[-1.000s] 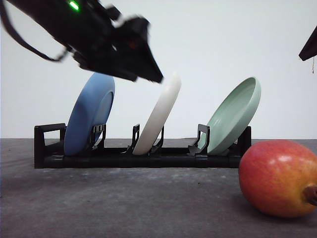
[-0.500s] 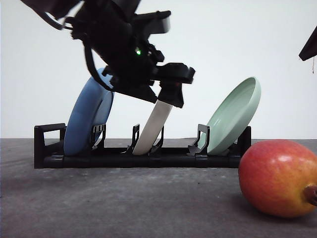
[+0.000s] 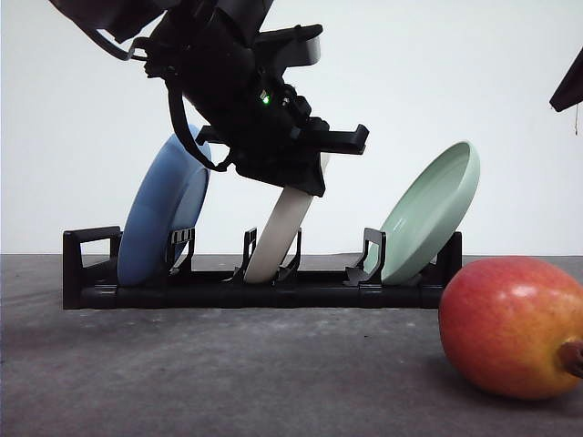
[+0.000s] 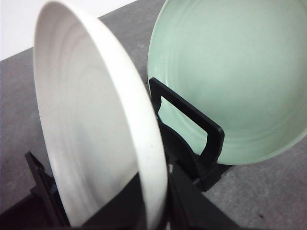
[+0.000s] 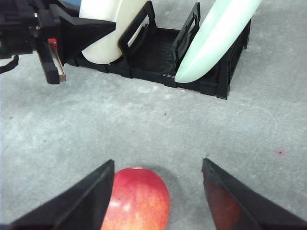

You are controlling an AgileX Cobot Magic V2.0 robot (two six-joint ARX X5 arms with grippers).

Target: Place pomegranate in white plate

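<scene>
One pomegranate point(image 3: 513, 327), red fading yellow, on table; right end effector point(image 5: 158, 191) open above; left end effector point(image 3: 305, 168) state unclear.

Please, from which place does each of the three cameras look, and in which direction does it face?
Front view: low at the table's near edge, facing forward at the black rack and the pomegranate; the left arm reaches over the white plate.
Left wrist view: close above the rack, looking along the white plate toward the green plate.
Right wrist view: above the pomegranate, looking down and toward the rack; the right pincer stands open.
Shared: all show the white plate and the green plate.
</scene>
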